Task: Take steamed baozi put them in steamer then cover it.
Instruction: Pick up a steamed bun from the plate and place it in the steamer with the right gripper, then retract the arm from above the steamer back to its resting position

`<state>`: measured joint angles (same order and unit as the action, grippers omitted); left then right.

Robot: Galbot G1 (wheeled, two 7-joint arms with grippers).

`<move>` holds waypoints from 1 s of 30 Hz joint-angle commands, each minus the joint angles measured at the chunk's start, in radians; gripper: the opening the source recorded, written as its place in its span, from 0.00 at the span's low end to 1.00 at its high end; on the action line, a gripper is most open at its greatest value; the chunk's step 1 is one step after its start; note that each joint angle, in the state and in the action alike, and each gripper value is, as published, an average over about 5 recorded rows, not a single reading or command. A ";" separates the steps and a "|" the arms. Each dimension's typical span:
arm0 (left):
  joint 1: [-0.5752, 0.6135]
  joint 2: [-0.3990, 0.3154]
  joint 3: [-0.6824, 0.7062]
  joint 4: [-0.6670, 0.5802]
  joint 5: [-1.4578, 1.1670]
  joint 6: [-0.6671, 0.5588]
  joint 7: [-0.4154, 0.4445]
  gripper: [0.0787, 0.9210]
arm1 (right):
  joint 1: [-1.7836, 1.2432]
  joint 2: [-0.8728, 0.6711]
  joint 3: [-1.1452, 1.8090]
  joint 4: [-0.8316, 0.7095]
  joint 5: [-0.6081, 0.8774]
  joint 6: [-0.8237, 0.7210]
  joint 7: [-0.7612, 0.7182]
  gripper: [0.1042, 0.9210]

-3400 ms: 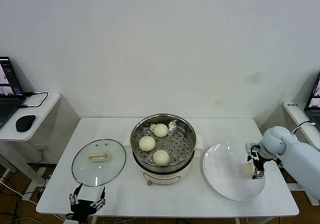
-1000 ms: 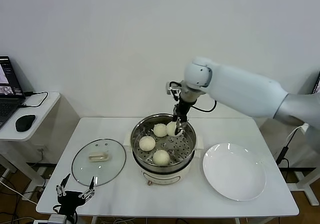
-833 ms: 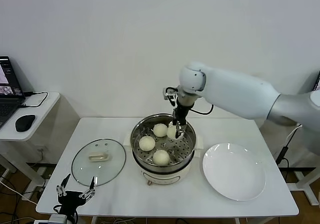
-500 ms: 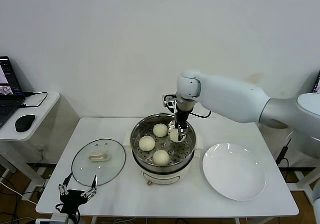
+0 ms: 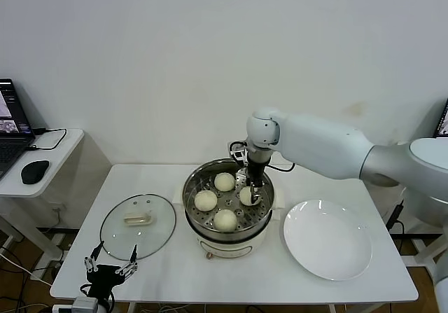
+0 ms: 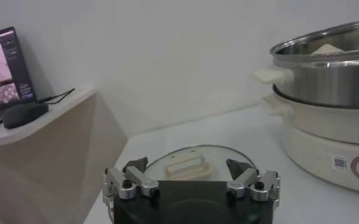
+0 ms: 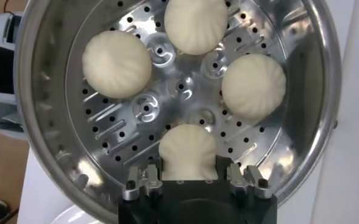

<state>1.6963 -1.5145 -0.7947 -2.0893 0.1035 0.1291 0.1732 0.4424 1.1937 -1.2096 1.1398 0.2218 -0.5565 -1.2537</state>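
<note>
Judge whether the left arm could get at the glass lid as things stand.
Probably yes: the left gripper sits open at the table's near edge, the cover lies flat just beyond it, handle up, with nothing between them.

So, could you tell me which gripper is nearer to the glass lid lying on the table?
The left. The left gripper hangs open just off the table's front edge, right by the glass lid. The right gripper is over in the steamer, around a baozi.
</note>
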 commanded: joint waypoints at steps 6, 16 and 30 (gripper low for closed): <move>0.010 -0.007 -0.001 -0.007 0.004 0.001 0.000 0.88 | -0.003 -0.044 0.046 0.048 -0.007 -0.016 0.013 0.74; 0.004 -0.011 0.004 0.016 -0.021 -0.077 -0.044 0.88 | -0.030 -0.326 0.360 0.261 0.076 0.047 0.139 0.88; -0.019 0.004 0.049 0.027 -0.099 -0.134 -0.152 0.88 | -0.819 -0.597 1.224 0.575 0.356 0.299 1.036 0.88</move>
<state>1.6851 -1.5259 -0.7679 -2.0727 0.0376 0.0339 0.0732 0.1390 0.7788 -0.5686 1.4889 0.4367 -0.3750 -0.7136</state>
